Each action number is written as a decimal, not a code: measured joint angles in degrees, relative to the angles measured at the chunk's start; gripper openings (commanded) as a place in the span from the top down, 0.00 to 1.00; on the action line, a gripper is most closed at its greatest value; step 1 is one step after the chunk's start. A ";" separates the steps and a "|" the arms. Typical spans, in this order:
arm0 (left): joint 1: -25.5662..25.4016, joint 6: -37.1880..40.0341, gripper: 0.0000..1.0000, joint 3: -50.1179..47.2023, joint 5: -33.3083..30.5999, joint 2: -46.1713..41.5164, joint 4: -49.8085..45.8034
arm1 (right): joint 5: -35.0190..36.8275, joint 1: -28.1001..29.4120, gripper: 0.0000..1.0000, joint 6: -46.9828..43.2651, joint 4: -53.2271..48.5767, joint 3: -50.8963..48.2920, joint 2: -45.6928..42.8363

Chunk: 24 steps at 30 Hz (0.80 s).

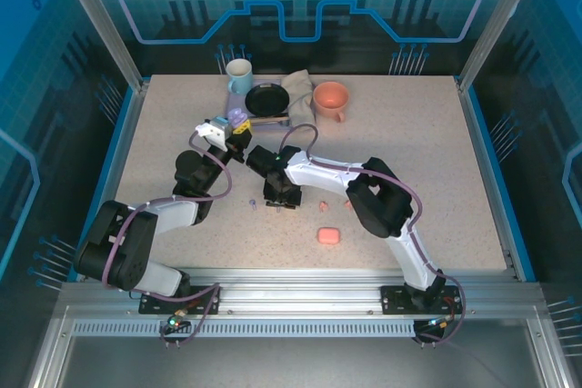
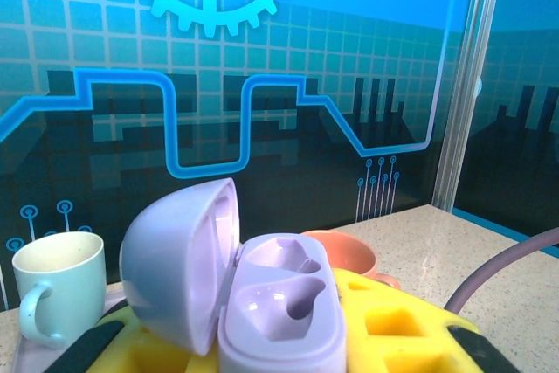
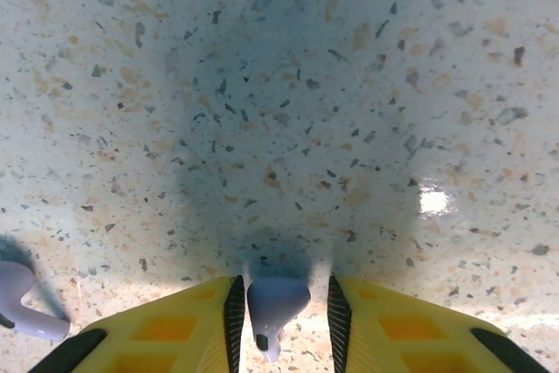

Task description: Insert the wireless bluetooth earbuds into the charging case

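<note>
Holds open lavender case clenched in left fingers, raised above the tabletop, left of middle and toward the far edge. Lid swung out to the left in the left wrist view, both wells facing up. Behind the case in that view: pale mug at left, salmon cup just past the case. Points right fingers straight down at mid tabletop, tips at the surface, with lavender earbud between them, stem toward the camera. Not clamped, only bracketed. Second lavender earbud lying on the tabletop just left of those fingers, apart from them. In the top view, pink earbud and second pink earbud on the tabletop right of the right fingers, on the near side of that arm, near each other but not touching. Pink case toward the near edge, about mid-width, near the pink earbuds. Along the far edge, left of centre: mug, black pan, grey cloth and cup, bunched close together.
</note>
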 measured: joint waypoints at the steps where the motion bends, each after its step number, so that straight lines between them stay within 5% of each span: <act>1: 0.00 -0.11 1.00 0.00 0.00 0.00 0.00 | 0.02 0.00 0.68 -0.07 0.02 0.00 0.17; 24: 0.11 -0.59 1.00 0.00 0.63 0.00 -0.07 | -0.26 -0.50 0.84 -2.62 4.22 -5.05 -2.80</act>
